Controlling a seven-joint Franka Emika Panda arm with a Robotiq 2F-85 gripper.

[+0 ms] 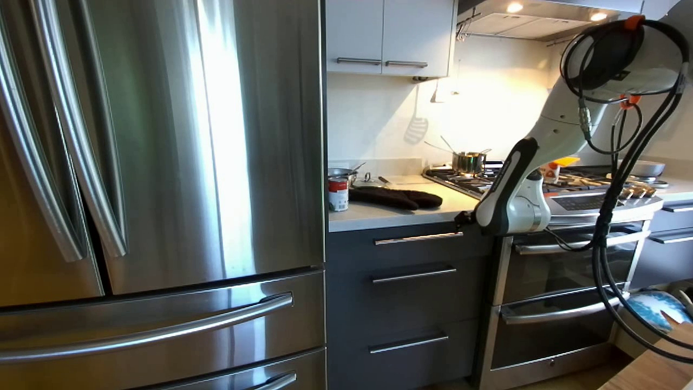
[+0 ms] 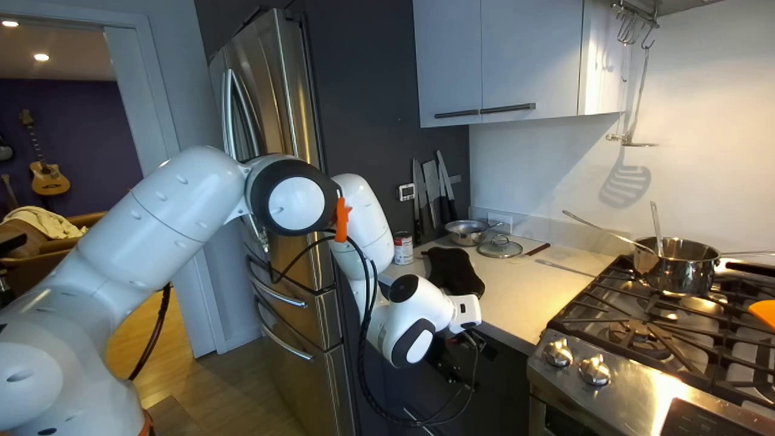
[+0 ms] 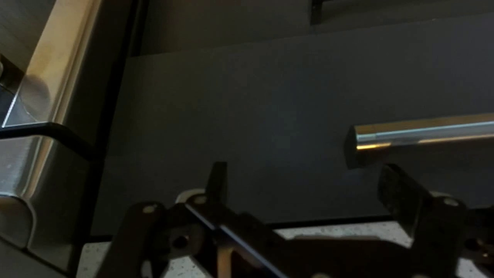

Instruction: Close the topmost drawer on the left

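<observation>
The topmost drawer [image 1: 411, 249] is a wide, shallow dark grey front under the white countertop. It looks still slightly open, with only a thin dark line between it and the countertop in the wrist view [image 3: 239, 116]; no light wood interior shows. Its silver bar handle [image 1: 418, 238] also shows at the right of the wrist view [image 3: 424, 133]. My gripper [image 3: 305, 183] is open and empty, its fingers wide apart in front of the drawer front, beside the handle's end. In an exterior view the gripper [image 1: 465, 219] is at the drawer's right end. Whether it touches the front cannot be told.
Two taller drawers [image 1: 411, 300] lie below. A steel refrigerator [image 1: 276, 162] stands to their left, an oven [image 1: 568, 265] with stove to their right. A dark mitt [image 2: 451, 269], a can [image 2: 403, 248] and a bowl [image 2: 466, 232] stand on the countertop [image 2: 514, 290].
</observation>
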